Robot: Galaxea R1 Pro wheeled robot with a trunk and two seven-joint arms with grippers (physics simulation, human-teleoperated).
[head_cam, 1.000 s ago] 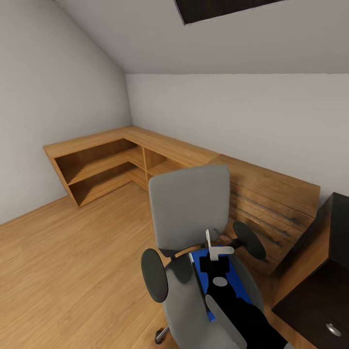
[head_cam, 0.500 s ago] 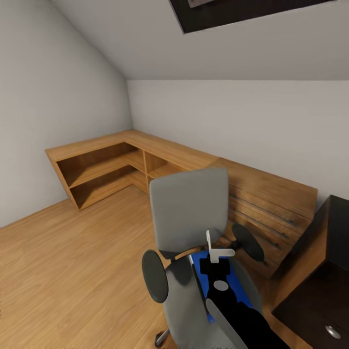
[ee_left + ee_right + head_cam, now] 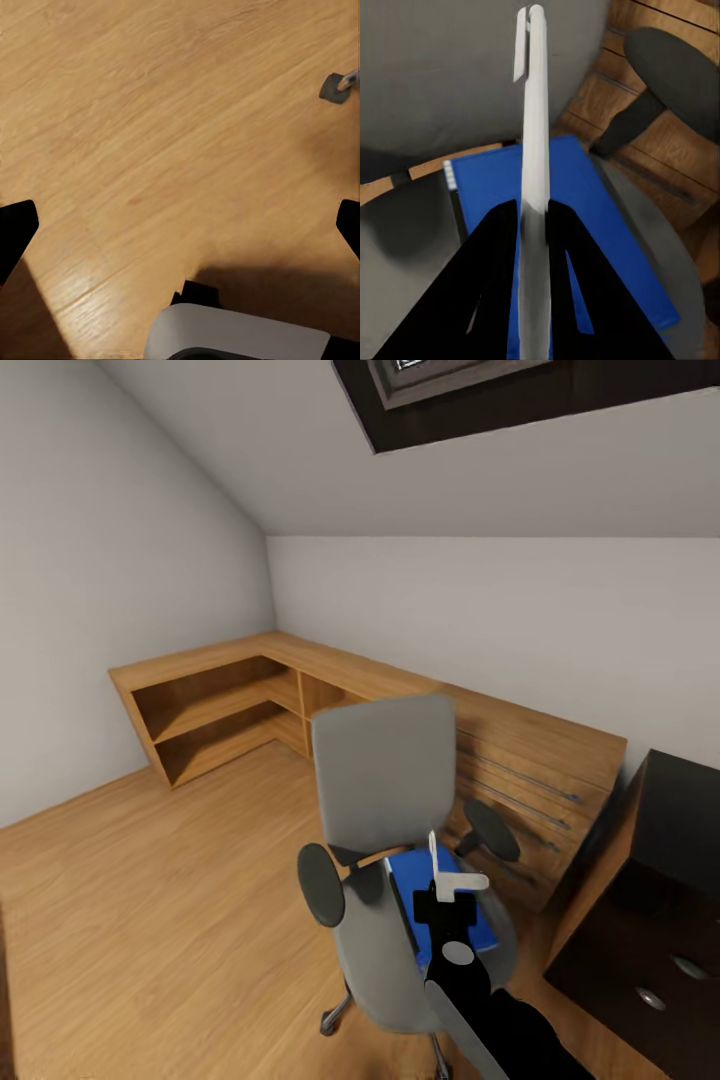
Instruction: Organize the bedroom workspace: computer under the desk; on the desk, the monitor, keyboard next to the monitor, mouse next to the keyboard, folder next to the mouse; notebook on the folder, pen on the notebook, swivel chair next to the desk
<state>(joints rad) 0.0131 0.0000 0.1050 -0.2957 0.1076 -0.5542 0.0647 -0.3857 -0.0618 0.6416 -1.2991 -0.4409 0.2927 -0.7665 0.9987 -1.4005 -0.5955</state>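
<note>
Room: wood floor (image 3: 150,920), sloped ceiling, low wooden shelving (image 3: 215,705) along the walls beyond the right claw.
Right claw (image 3: 534,214): clenched on the pen (image 3: 534,150), which stands straight up out of its black fingers (image 3: 495,247); in the head view the pen (image 3: 434,857) is a thin white sliver.
Folder (image 3: 555,217): blue, flat on the swivel chair (image 3: 385,790) seat just below the claw; its near end is covered by the fingers.
Chest of drawers (image 3: 650,900): dark, off to the claw's right, cut by the frame edge.
Left claw (image 3: 180,225): fingers spread wide at the frame sides, released, above bare floor; a chair caster (image 3: 335,86) sits at the corner.
</note>
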